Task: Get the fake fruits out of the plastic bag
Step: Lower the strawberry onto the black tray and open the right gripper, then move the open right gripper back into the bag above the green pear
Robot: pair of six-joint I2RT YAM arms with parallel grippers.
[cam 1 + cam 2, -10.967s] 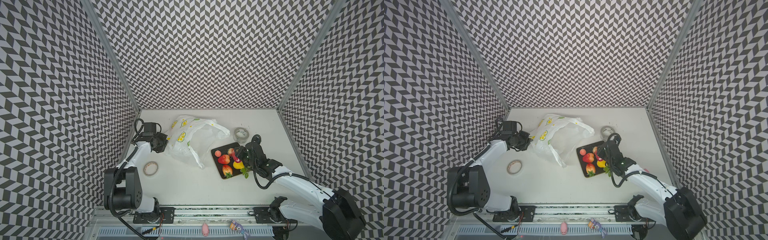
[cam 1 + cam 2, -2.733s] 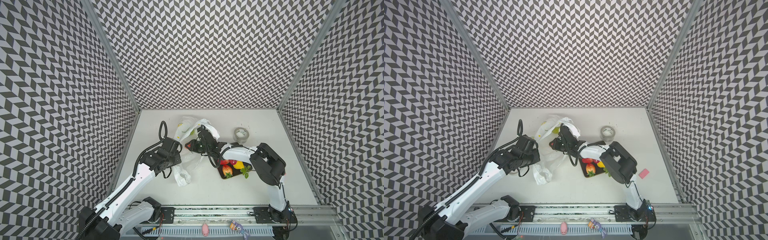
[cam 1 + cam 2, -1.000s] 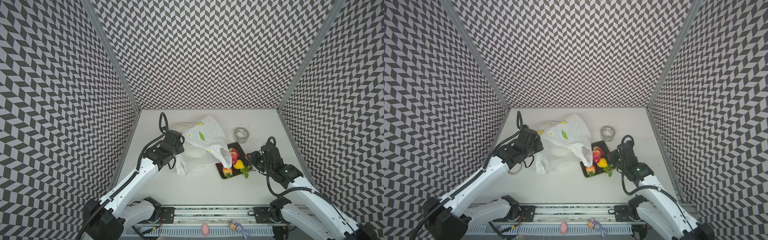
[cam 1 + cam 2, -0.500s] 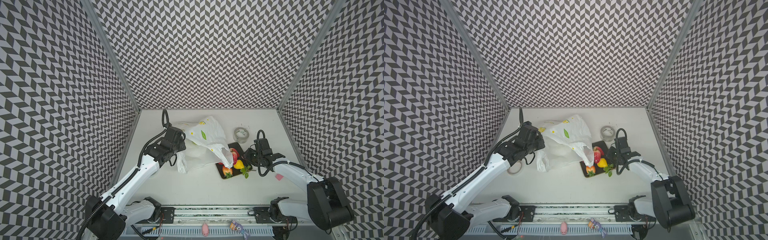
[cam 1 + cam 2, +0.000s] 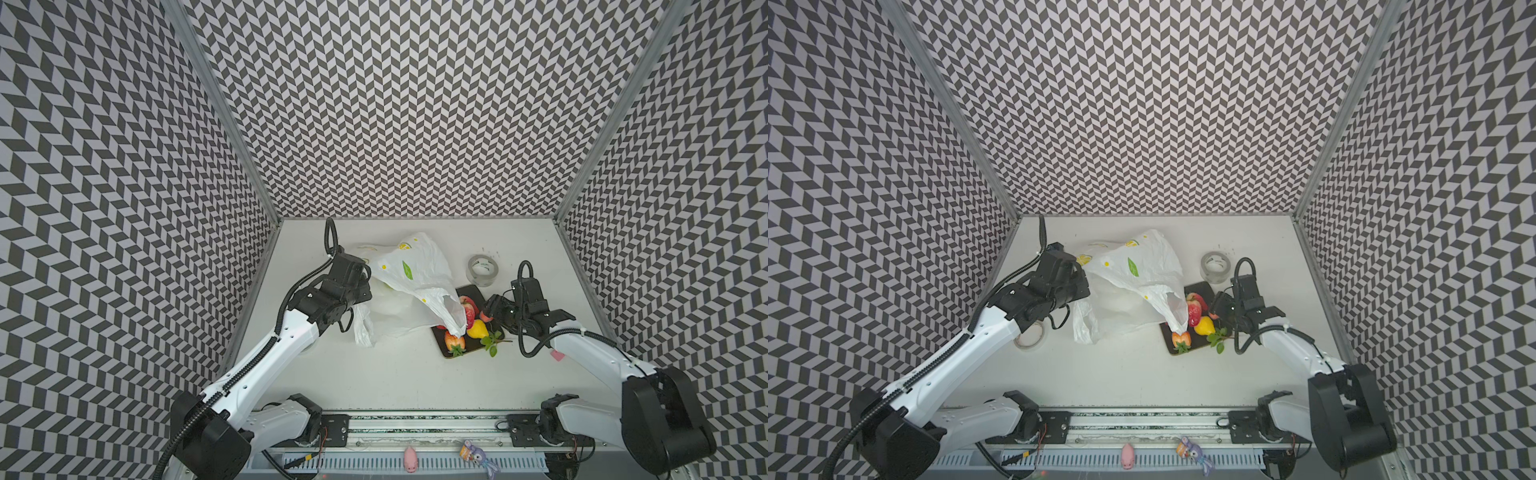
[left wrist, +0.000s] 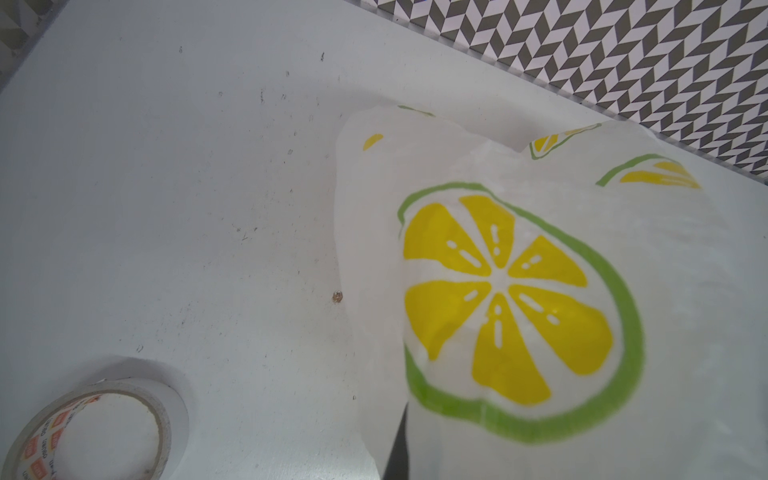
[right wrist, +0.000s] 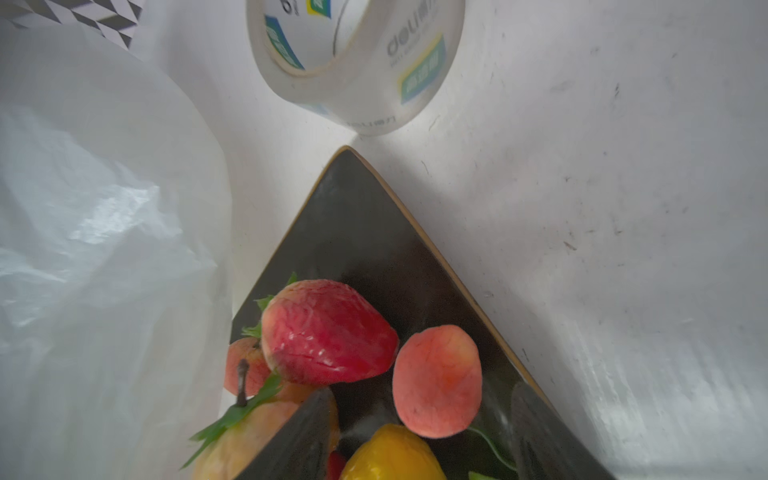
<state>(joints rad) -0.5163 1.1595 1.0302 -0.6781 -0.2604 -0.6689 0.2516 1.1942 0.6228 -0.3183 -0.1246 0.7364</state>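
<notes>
The left gripper (image 5: 366, 275) is clenched on the plastic bag (image 5: 409, 270) and holds one end of it raised above the worktop (image 5: 395, 374), on the side of the tray (image 5: 470, 291) away from the right arm. From that pinch the bag's long axis slopes down toward the tray. Its lower end, which looks like the open one, droops onto the tray's nearer edge, over part of the fake fruits (image 5: 469, 318). In the right wrist view a strawberry (image 7: 328, 332), a peach (image 7: 436, 380) and a lemon (image 7: 390, 453) rest on the tray. Whether any fruit is left inside the bag I cannot tell — the film is too cloudy.

The right gripper (image 5: 492, 311) hovers at the tray's opposite edge, released, its fingers (image 7: 291, 440) wide apart and closed on nothing. The bag's drooping end lies straight across the tray from it, so it is the nearer arm to that opening. If fruit remains inside, the next move likely is for the right gripper to reach into the bag's opening, while the left keeps its hold. A tape roll (image 5: 482, 270) stands just beyond the tray's far corner.
</notes>
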